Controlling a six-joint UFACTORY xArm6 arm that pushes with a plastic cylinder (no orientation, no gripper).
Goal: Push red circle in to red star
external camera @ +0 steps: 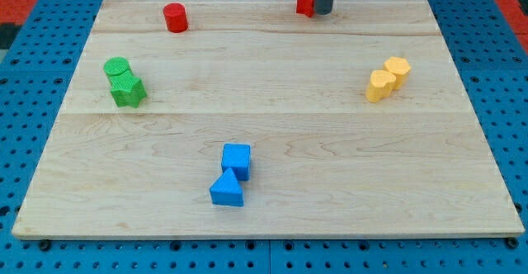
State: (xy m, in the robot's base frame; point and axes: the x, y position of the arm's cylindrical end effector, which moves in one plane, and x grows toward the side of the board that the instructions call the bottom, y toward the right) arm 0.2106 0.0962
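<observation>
Wooden board — red circle upright, a short cylinder.

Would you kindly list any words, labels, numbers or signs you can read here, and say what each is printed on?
None: no readable text, number or sign appears on the wooden board, on any block, such as the red circle and red star, or on my tip.

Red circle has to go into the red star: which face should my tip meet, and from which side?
No jaws here, so push. Meet the red circle on its curved face toward the view's left, centred so it will not roll aside, and drive rightward along the top edge to the red star. My tip now sits against the star's right side.
</observation>
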